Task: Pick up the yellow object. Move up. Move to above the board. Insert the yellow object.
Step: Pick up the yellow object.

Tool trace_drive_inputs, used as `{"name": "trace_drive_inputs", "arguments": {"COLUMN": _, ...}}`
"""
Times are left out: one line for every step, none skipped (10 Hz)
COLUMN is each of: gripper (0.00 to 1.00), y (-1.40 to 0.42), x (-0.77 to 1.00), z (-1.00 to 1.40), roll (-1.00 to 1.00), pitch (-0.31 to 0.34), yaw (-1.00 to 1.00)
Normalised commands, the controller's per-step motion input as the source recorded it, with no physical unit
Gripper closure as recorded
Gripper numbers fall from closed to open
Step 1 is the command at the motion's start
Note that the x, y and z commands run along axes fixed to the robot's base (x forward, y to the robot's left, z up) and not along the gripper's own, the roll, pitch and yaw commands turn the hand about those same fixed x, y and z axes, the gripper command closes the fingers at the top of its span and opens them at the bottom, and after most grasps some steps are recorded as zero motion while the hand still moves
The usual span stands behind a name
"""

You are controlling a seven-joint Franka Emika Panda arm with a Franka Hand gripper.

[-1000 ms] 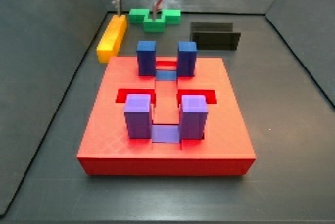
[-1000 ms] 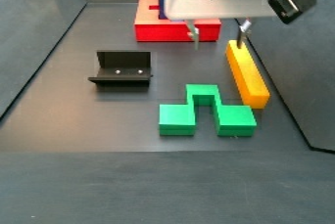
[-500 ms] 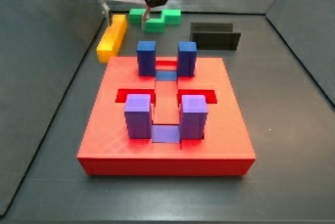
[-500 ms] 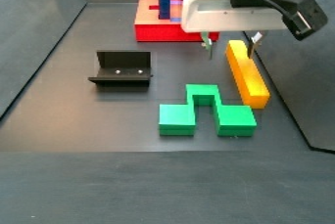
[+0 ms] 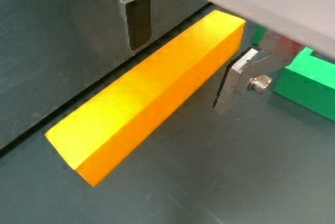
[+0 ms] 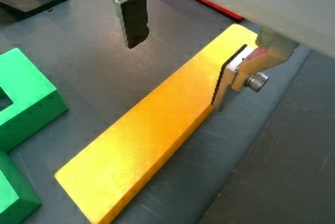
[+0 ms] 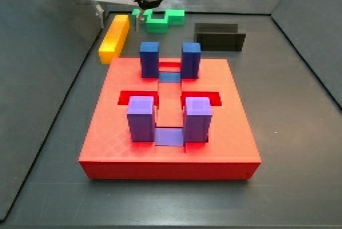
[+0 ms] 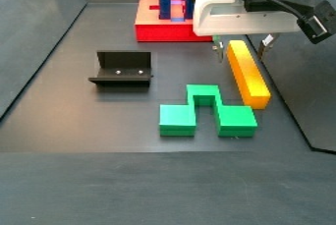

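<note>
Gripper (image 6: 183,47) low over the bar (image 6: 164,135), jaws wide apart either side; far end of bar in view.

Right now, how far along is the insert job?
Done: the pincer is lined up, open, straddling one end of the long yellow-orange rectangular bar. In hand: nothing gripped; the bar lies on the floor. Left: grasp, lift, carry to the flat red square board, insert.

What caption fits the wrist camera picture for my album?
Open gripper straddling the yellow object, a green block lying nearby.
</note>
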Motion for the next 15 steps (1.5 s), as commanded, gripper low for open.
{"name": "trace_drive_inputs", "arguments": {"gripper": 0.00, "y": 0.00, "x": -0.26, "z": -0.24, "roll": 0.00, "pitch": -0.096, "yaw": 0.00}}
{"name": "trace_drive_inputs", "arguments": {"gripper": 0.00, "y": 0.00, "x": -0.36, "z": -0.27, "roll": 0.00, "pitch": -0.131, "yaw": 0.00}}
{"name": "trace_drive_inputs", "arguments": {"gripper": 0.00, "y": 0.00, "x": -0.34, "z": -0.25, "roll": 0.00, "pitch": -0.129, "yaw": 0.00}}
{"name": "trace_drive_inputs", "arguments": {"gripper": 0.00, "y": 0.00, "x": -0.10, "z": -0.09, "roll": -0.01, "pitch": -0.033, "yaw": 0.00}}
{"name": "trace_drive_inputs", "arguments": {"gripper": 0.00, "y": 0.18, "x": 0.00, "z": -0.02, "roll": -0.12, "pitch": 0.000, "yaw": 0.00}}
{"name": "trace_drive_inputs", "arguments": {"gripper": 0.00, "y": 0.22, "x": 0.00, "z": -0.04, "roll": -0.16, "pitch": -0.004, "yaw": 0.11}}
{"name": "trace_drive_inputs", "arguments": {"gripper": 0.00, "y": 0.22, "x": 0.00, "z": -0.07, "roll": -0.16, "pitch": -0.004, "yaw": 0.17}}
{"name": "trace_drive_inputs", "arguments": {"gripper": 0.00, "y": 0.15, "x": 0.00, "z": -0.11, "roll": -0.14, "pitch": 0.000, "yaw": 0.16}}
{"name": "trace_drive_inputs", "arguments": {"gripper": 0.00, "y": 0.02, "x": 0.00, "z": -0.20, "roll": -0.05, "pitch": -0.017, "yaw": 0.10}}
{"name": "trace_drive_inputs", "arguments": {"gripper": 0.00, "y": 0.00, "x": -0.02, "z": -0.24, "roll": 0.00, "pitch": -0.034, "yaw": 0.09}}
{"name": "trace_drive_inputs", "arguments": {"gripper": 0.00, "y": -0.08, "x": 0.00, "z": -0.25, "roll": 0.03, "pitch": 0.000, "yaw": 0.04}}
{"name": "trace_drive_inputs", "arguments": {"gripper": 0.00, "y": -0.07, "x": 0.12, "z": -0.21, "roll": 0.04, "pitch": 0.000, "yaw": 0.00}}
{"name": "trace_drive_inputs", "arguments": {"gripper": 0.00, "y": -0.05, "x": 0.17, "z": -0.17, "roll": 0.06, "pitch": 0.026, "yaw": 0.00}}
{"name": "trace_drive_inputs", "arguments": {"gripper": 0.00, "y": 0.00, "x": 0.09, "z": -0.14, "roll": 0.03, "pitch": 0.026, "yaw": 0.00}}
{"name": "trace_drive_inputs", "arguments": {"gripper": 0.00, "y": 0.00, "x": 0.10, "z": -0.13, "roll": 0.01, "pitch": 0.030, "yaw": 0.00}}
